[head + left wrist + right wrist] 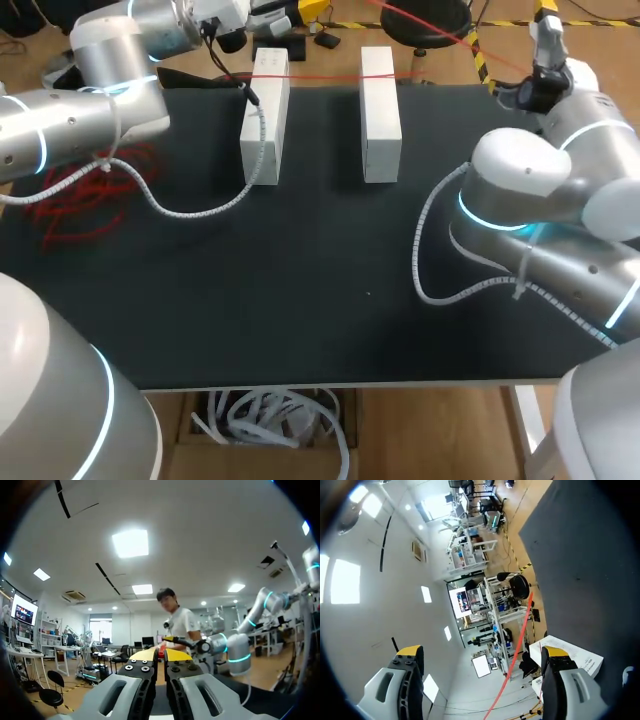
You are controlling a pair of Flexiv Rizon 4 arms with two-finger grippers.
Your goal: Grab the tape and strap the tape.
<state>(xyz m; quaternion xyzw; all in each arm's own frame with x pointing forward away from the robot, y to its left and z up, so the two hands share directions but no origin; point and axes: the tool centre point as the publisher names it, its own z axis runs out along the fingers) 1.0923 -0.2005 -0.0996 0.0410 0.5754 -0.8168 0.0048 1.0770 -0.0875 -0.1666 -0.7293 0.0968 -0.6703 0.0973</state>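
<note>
left gripper (pixel 160 654) had its yellow tips pressed together, pinching the red tape (pixel 320 76), which ran across the far ends of the white blocks (pixel 380 115). right gripper (pixel 482 651) was spread wide, with the tape passing between its fingers and touching neither. i'd have centred the strand first, then closed slowly, holding the left pinch steady so nothing went slack.

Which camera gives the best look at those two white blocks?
The head view: both white blocks show on the black table. The right wrist view catches one and only part of the other beside its pincer; the left wrist view shows none.
</note>
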